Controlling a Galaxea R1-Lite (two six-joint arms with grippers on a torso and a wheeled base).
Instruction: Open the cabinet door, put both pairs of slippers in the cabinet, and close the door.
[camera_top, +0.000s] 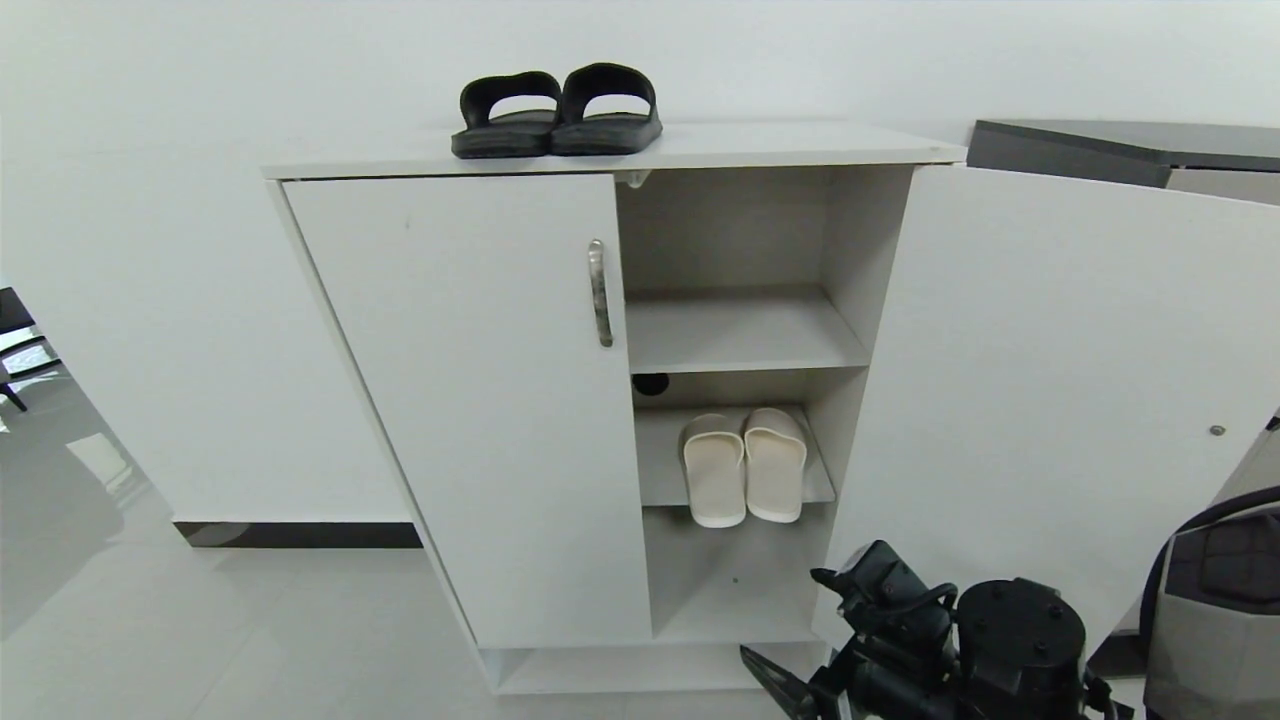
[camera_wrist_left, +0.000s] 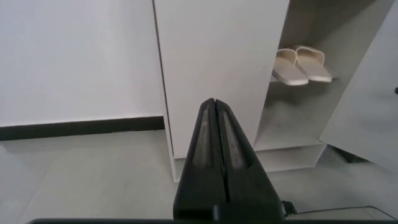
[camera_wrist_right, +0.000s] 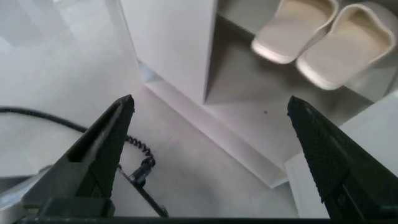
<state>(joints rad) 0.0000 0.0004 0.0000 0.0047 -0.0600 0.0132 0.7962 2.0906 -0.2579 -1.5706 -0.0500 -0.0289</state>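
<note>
White wall (camera_top: 150, 250) and pale grey tiled floor (camera_top: 200, 630) surround a white two-door wooden cabinet (camera_top: 800, 150) standing against the wall.

Doors: we note the left door (camera_top: 460, 400), with its curved metal handle (camera_top: 599, 292), is shut. The right door (camera_top: 1050, 400) is swung wide toward the near right, exposing the right compartment.

Slippers: the pair of cream slide slippers (camera_top: 745, 465) lies side by side on the middle shelf (camera_top: 660, 470) of the open compartment, heels jutting just past its near edge. The pair of black slide slippers (camera_top: 557, 112) sits on the cabinet top, above the shut left door.

Tools: the right gripper (camera_wrist_right: 210, 102) has its fingers spread wide and holds nothing. It hangs low, near the cabinet base in front of the open compartment; the cream pair lies farther in and higher, not touching it. The left gripper (camera_wrist_left: 214, 109) has its fingers pressed together, empty, low before the left door, with the cream pair off to its right. We record the black pair as well apart from both grippers.
</note>
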